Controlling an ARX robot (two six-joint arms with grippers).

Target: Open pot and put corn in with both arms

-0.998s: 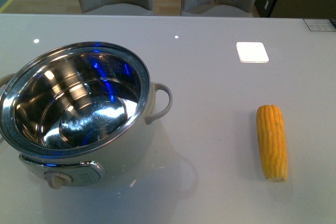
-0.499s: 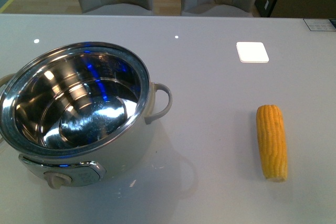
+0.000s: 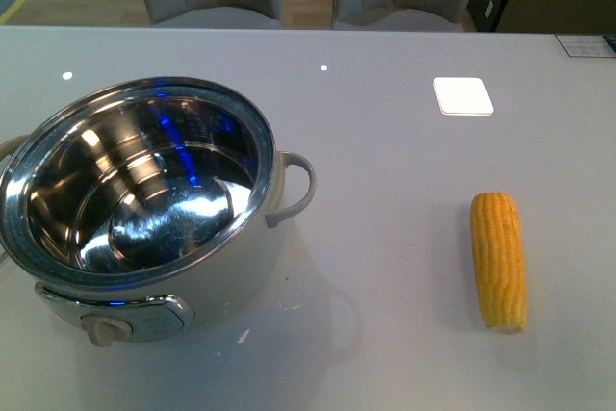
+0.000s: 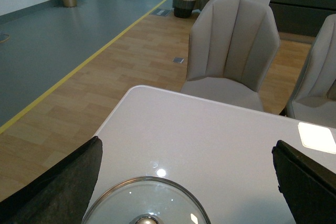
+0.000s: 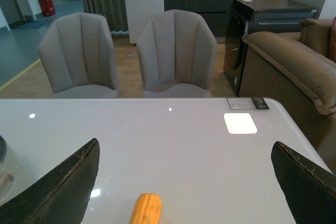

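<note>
Two things sit well apart on the white desk [image 3: 385, 161] in the front view. The pot [image 3: 231, 276] stands open at the left with its shiny steel inside showing, and the corn [image 3: 499, 260] lies flat at the right. Beyond the corn is a white square of reflected light. A label [image 3: 585, 44] at the far corner is too small to read.

From the left wrist, the left fingers [image 4: 58, 187] stand spread wide, holding nothing. A glass lid [image 4: 157, 203] with a metal knob shows between them.

From the right wrist, the right fingers [image 5: 58, 187] are likewise parted and empty, with the corn lying between them.
</note>
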